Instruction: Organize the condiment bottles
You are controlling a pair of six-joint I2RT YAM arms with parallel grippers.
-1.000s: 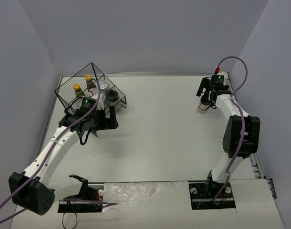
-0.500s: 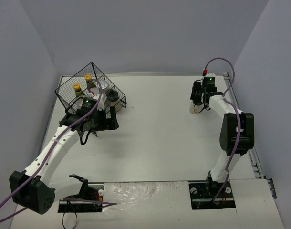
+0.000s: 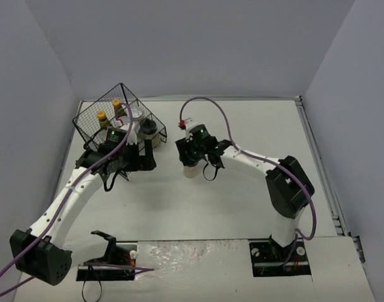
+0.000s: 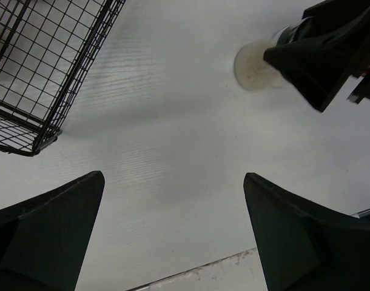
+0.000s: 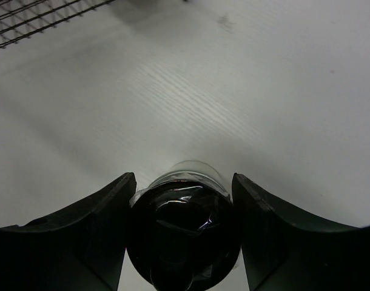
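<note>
Right wrist shows the right gripper (image 5: pixel 182 194) clenched on the cap end of the black-capped shaker (image 5: pixel 184 248). It is likely light, rigid and slick.

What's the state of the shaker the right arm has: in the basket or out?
Out. The right gripper is shut on the black-capped shaker over the table, apart from the wire basket to its left.

Our white left arm (image 3: pixel 69 195) reaches forward, its black two-finger left gripper (image 4: pixel 173 177) spread wide. Our white right arm (image 3: pixel 252 163) stretches leftward, its black right gripper (image 5: pixel 182 179) clamping a pale black-capped shaker (image 5: pixel 184 242).
</note>
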